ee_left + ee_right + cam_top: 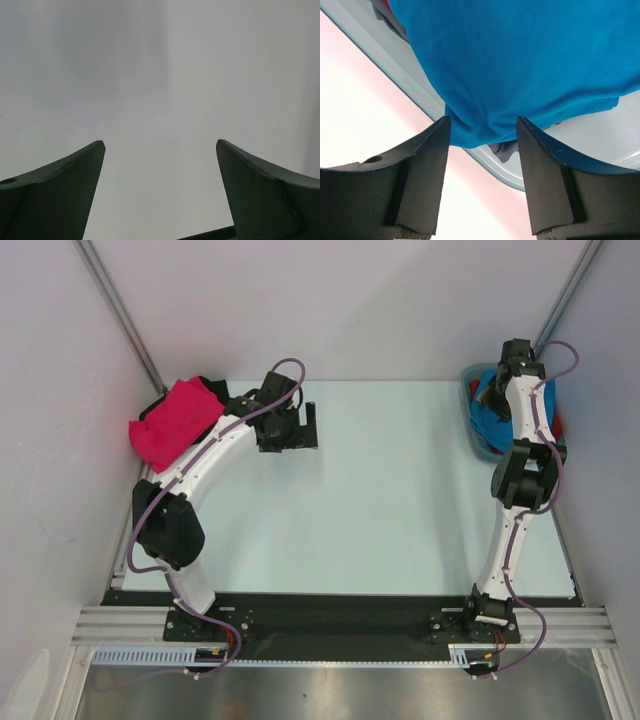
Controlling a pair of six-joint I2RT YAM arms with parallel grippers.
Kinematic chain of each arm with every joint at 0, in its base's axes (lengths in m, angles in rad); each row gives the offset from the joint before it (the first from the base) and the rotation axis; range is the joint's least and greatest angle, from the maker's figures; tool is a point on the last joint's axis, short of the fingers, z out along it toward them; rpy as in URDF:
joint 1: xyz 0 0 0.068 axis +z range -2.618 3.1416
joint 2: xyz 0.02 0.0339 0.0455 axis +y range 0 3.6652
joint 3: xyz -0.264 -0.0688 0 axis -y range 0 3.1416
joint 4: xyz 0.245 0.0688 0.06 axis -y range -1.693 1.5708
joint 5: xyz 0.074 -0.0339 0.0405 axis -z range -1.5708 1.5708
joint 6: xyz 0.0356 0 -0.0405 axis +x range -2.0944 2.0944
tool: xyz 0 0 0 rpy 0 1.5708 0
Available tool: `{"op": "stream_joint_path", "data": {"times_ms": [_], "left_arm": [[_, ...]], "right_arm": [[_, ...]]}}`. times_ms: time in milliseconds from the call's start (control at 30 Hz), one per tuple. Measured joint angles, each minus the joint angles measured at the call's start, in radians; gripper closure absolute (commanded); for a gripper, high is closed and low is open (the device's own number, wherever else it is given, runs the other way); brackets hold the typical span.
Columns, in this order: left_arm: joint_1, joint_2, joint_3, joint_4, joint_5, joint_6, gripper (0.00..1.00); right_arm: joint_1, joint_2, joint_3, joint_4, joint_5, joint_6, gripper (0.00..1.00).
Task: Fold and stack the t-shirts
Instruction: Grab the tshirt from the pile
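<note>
A bright blue t-shirt lies bunched in the teal tub at the table's far right. My right gripper reaches down into it, and a fold of blue cloth lies beyond its open fingertips, with nothing between them yet. From above, the right gripper hangs over the blue t-shirt. Dark grey cloth peeks from under the blue, and a dark red shirt shows behind the arm. A hot pink t-shirt lies on a black one at the far left. My left gripper hovers open beside them, with nothing between its fingers.
The tub stands at the back right corner, close to the side wall. The pale table stretches between the two arms. White walls close in the left, back and right sides. The left wrist view holds only bare surface.
</note>
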Motion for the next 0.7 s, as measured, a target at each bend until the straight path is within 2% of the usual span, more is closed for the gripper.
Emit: {"op": "stream_joint_path", "data": {"times_ms": [700], "left_arm": [[0.004, 0.0, 0.0, 0.0, 0.002, 0.0, 0.0]], "right_arm": [[0.011, 0.025, 0.0, 0.002, -0.144, 0.044, 0.41]]}}
